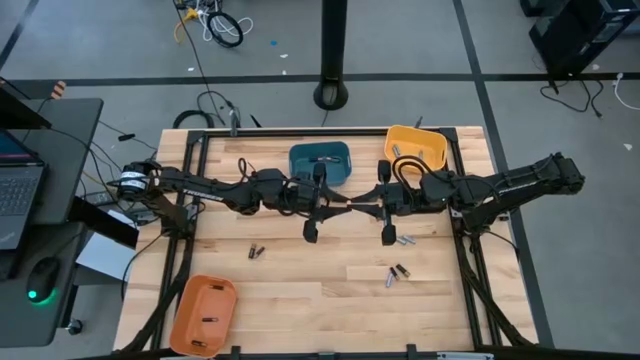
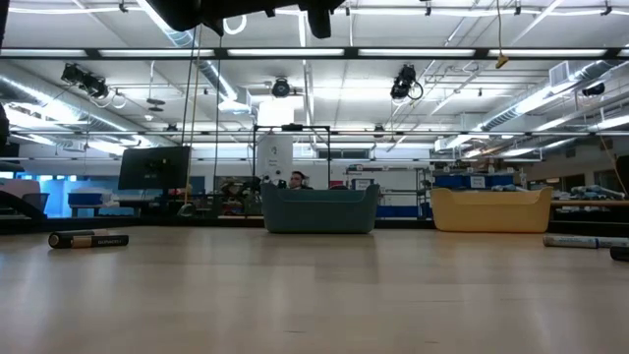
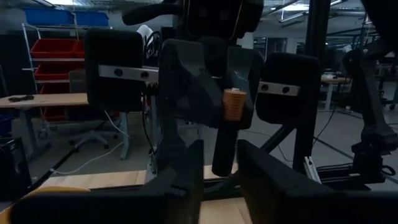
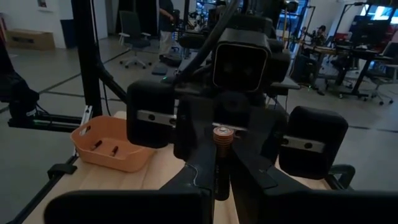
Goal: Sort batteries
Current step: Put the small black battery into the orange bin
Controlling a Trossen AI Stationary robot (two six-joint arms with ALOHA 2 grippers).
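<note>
A small dark cylindrical battery with a copper-coloured cap (image 4: 222,146) stood upright in the air, just in front of the teal rectangular plastic bin (image 1: 320,163), over the middle of the pale wooden table (image 1: 300,290). The right end effector (image 4: 222,180) was clamped on the upper part of its body, cap uppermost.

The left end effector (image 3: 221,180) faced it nose to nose. Its fingers stood apart, one on each side of the same battery. A sliver of space seemed to remain on one side, though the view was too dark to be sure nothing touched.

The battery looked light, rigid and smooth, a hard metal cylinder that would not crush. Being round and slick, it would probably roll or twist out of a loose pinch. The best hold would likely be across its curved sides near mid-length, flat pads square to the body. The free lower stretch was what remained for the left end effector to take.

Other loose dark and silvery batteries (image 1: 403,240) lay on the table farther forward of the teal bin, well apart from both end effectors. A yellow plastic bin (image 1: 418,148) sat beside the teal bin on the right arm's side. An orange plastic bin (image 1: 190,300), holding two batteries, sat far forward of it on the left arm's side.
</note>
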